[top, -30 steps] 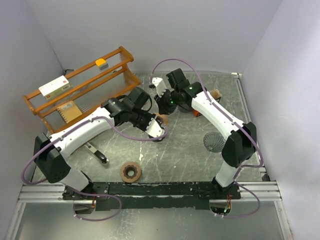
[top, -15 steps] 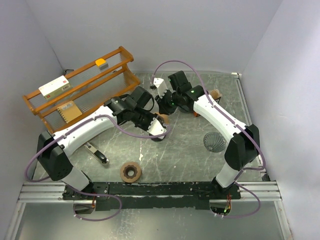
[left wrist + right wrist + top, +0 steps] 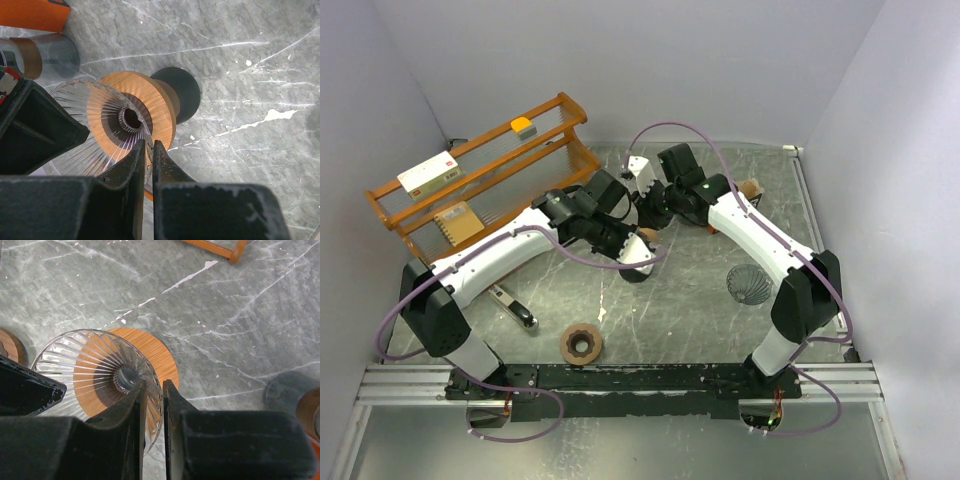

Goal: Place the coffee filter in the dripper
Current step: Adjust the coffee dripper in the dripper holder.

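- At the far left you had the wooden rack (image 3: 480, 175) against the wall, with a white box (image 3: 430, 172) lying on its upper rail.
- To the right of it and nearer, a dark-handled utensil (image 3: 512, 308) lay on the marbled table (image 3: 690, 320) beside the left arm. A brown ribbed ring (image 3: 582, 343) sat further right, close to the arm bases.
- Your left arm reached in to the middle of the table. The left gripper (image 3: 148, 147) had its fingers pressed together on the near rim of the dripper, with only the thin glass wall between them.
- The dripper (image 3: 115, 110) was a ribbed glass cone with an orange-brown wooden collar. It was at mid-table (image 3: 646, 237), held between the two arms. You looked straight into its mouth from both wrist cameras, and nothing lay inside. I could not tell whether it stood on the table or was lifted off it.
- Your right arm came in from the far right. The right gripper (image 3: 152, 387) was likewise clamped on the glass rim of the dripper (image 3: 95, 360), one finger inside the cone and one outside.
- A glass cylinder with a brown band (image 3: 55, 55) and an orange box (image 3: 35, 12) stood just beside the dripper.
- The coffee filter (image 3: 748, 284), a dark ribbed cone, lay on the table to the right of the dripper. It was well apart from the dripper, near the right arm's elbow, and neither gripper touched it.
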You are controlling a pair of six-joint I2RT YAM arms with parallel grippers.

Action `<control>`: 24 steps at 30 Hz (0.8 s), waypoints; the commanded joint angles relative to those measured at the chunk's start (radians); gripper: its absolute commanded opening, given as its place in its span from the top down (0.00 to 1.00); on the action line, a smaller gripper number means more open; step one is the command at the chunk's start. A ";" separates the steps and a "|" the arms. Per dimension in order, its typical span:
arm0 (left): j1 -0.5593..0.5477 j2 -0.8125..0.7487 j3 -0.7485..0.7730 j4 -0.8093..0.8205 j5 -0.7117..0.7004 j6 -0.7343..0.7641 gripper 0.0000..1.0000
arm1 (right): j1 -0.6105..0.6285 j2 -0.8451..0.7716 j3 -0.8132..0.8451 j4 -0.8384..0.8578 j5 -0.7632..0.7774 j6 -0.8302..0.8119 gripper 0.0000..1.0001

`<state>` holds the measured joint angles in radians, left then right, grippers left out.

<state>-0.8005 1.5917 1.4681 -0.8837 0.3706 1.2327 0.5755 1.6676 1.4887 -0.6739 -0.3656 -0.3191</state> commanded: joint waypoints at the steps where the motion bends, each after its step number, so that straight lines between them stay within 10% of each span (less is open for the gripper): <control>1: 0.015 0.073 -0.008 -0.062 -0.037 -0.045 0.90 | 0.000 0.084 -0.093 -0.114 0.089 -0.041 0.88; 24: 0.059 0.091 -0.008 -0.058 0.002 -0.073 0.88 | -0.011 0.131 -0.087 -0.131 0.065 -0.048 0.88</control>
<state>-0.7757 1.6253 1.5150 -0.9157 0.4091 1.1954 0.5632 1.6825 1.4811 -0.6479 -0.3855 -0.3199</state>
